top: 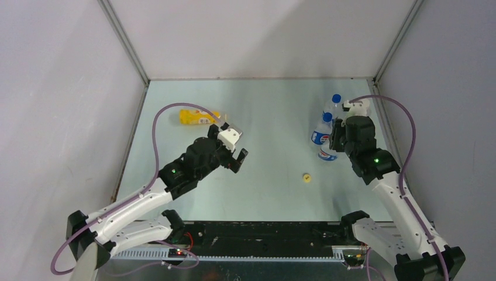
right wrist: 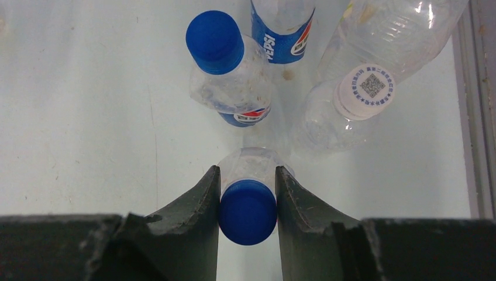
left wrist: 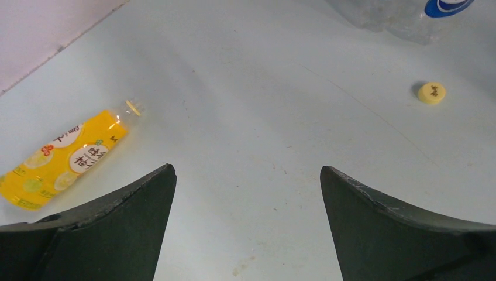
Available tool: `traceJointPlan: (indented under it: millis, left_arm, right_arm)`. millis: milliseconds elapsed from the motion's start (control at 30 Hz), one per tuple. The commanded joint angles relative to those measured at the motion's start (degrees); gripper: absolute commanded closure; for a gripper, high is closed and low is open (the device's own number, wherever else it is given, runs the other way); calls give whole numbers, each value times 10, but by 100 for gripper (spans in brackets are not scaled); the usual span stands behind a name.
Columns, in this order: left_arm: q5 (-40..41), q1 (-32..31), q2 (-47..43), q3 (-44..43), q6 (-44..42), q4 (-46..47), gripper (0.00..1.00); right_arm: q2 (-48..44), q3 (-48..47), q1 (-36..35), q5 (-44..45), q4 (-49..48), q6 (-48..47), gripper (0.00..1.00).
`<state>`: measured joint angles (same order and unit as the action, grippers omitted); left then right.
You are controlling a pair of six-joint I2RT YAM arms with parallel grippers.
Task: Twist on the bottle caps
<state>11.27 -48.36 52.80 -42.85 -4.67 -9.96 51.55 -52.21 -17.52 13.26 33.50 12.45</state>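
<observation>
One yellow cap (top: 306,177) is seen lying loose on the table (top: 263,111), nearest the arm bases. The left gripper (left wrist: 245,170) is held with its jaws wide apart over bare surface. Farther right, the right gripper (right wrist: 248,171) is clamped on the blue cap (right wrist: 248,213) of an upright Pepsi bottle (right wrist: 260,157). Farthest left, the yellow bottle (top: 197,117) is laid on its side.

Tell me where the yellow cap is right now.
In the top view the yellow cap lies alone on the table, right of centre, just on the near side of the blue-label bottles.
</observation>
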Motion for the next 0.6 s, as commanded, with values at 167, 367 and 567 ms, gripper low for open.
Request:
traceJointPlan:
  millis: [167, 367, 567]
  left_arm:
    - [19, 9, -32, -16, -54, 0, 0]
    - [16, 22, -33, -5, -75, 28, 0]
    - [27, 37, -34, 6, -77, 45, 0]
  right_arm:
    - [26, -55, 20, -33, 51, 17, 100]
    - [37, -56, 36, -51, 58, 23, 98]
    - [44, -56, 41, -60, 64, 21, 93]
